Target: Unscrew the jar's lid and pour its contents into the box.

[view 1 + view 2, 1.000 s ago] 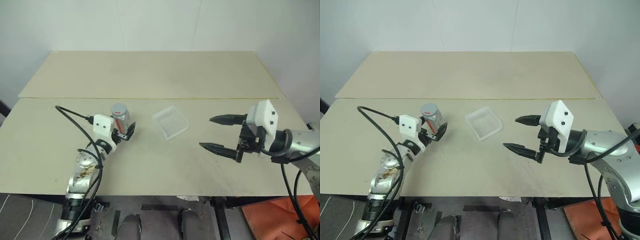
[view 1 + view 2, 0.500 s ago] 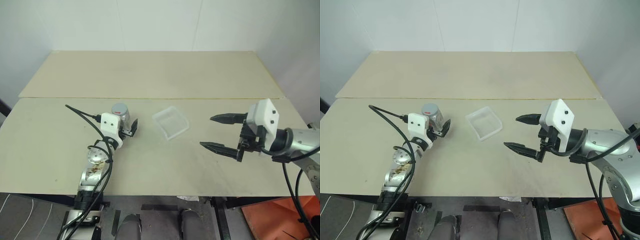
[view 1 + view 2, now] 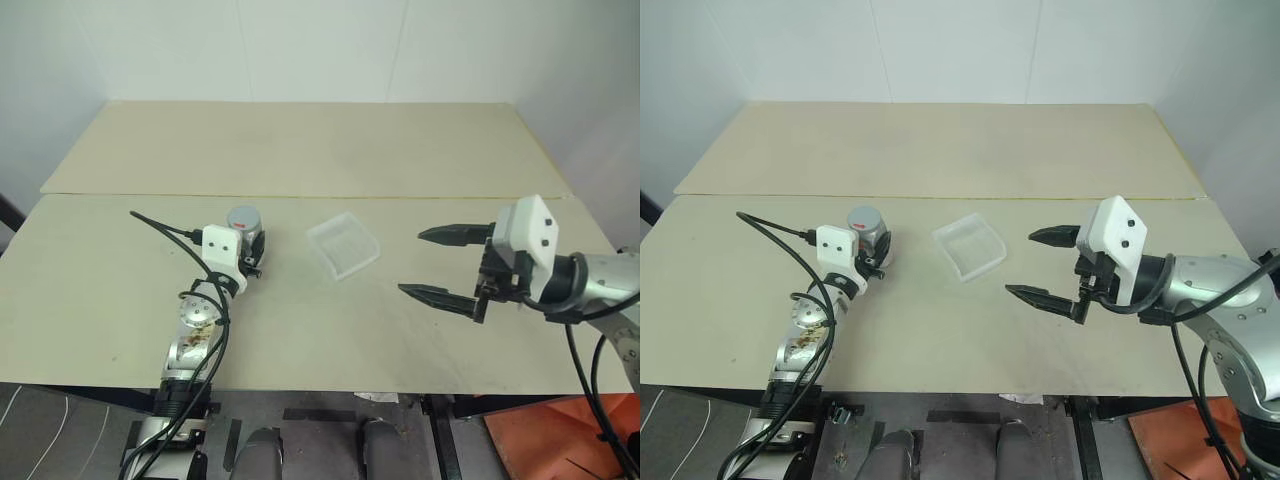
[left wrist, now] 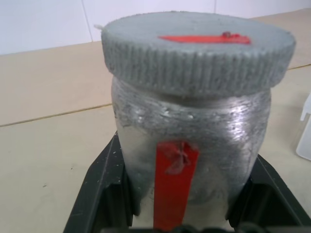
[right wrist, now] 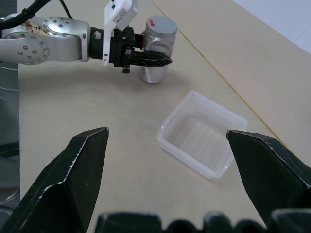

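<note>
The left tool [image 3: 250, 258] has closed on the jar [image 3: 246, 232], left of the empty box [image 3: 343, 245] on the tabletop [image 3: 300, 150]; lid [image 4: 197, 48] still on. Right tool [image 3: 440, 265] waits wide.

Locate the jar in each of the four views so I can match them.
Left eye view: the jar stands left of centre on the table, gripped by the left tool.
Right eye view: same spot, jar left of the box.
Left wrist view: jar close up between the black fingers, grey lid on.
Right wrist view: jar beyond the box.
Shared landmark: the lid's red mark.
</note>
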